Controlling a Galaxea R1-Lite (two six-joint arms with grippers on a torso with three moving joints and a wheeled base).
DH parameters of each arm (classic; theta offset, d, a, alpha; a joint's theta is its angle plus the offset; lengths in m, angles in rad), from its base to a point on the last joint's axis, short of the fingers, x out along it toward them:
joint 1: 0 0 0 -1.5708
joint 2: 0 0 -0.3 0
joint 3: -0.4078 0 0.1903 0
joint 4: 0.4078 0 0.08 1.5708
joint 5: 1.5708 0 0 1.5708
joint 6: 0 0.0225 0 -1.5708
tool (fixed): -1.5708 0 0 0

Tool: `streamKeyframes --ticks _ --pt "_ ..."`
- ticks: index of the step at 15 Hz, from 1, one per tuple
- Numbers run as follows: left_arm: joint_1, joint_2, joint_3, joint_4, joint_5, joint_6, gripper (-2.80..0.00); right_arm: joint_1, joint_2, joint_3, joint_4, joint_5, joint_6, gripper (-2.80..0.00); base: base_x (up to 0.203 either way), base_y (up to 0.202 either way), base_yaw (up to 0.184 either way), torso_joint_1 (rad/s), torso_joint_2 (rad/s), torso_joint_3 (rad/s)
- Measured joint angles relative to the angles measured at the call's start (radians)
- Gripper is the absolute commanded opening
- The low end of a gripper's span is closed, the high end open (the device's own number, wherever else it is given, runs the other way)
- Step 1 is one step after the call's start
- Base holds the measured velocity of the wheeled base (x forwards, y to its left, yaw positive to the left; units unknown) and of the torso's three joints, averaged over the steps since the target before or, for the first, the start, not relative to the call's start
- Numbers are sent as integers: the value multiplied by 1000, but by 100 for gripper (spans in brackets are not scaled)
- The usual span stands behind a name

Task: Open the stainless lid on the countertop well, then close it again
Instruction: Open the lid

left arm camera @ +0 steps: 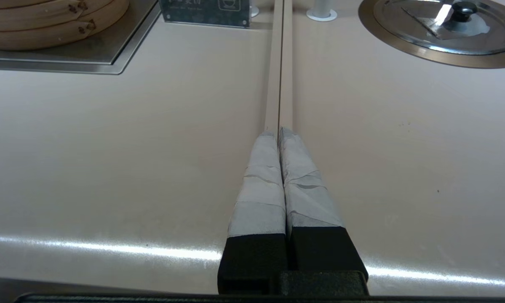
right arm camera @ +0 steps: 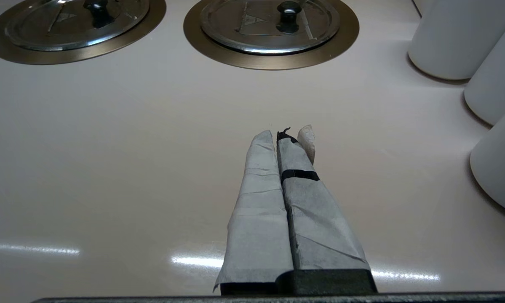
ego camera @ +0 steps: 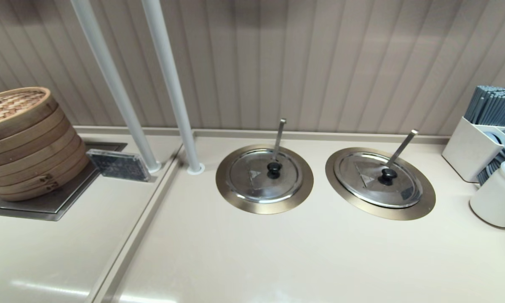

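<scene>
The stainless lid (ego camera: 397,185) lies shut on the countertop well, inside its bronze-gold ring (ego camera: 383,213), at the right of the counter. It has a black knob (ego camera: 388,174), and the ladle handle (ego camera: 402,147) slants up through its notch. The right wrist view shows the same lid (right arm camera: 269,29) and ring (right arm camera: 273,61) far ahead of my right gripper (right arm camera: 277,134), which is shut on nothing low over bare counter. My left gripper (left arm camera: 277,131) is shut too, hanging over the counter seam, far from the lid. Neither gripper appears in the head view.
The twin lid (ego camera: 256,179) with a vertical ladle handle covers the left well. Stacked bamboo steamers (ego camera: 20,139) and a small sign (ego camera: 117,165) stand at the left, with two white poles (ego camera: 172,88) behind. White canisters (ego camera: 494,193) and a cutlery holder (ego camera: 475,147) crowd the right edge.
</scene>
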Motion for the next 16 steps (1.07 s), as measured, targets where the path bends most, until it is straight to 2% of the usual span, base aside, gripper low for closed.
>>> streamKeyframes --ticks 16 --pt "0 0 0 0 0 0 -280 -1 0 3 -2 17 -42 -280 0 0 0 0 0 0"
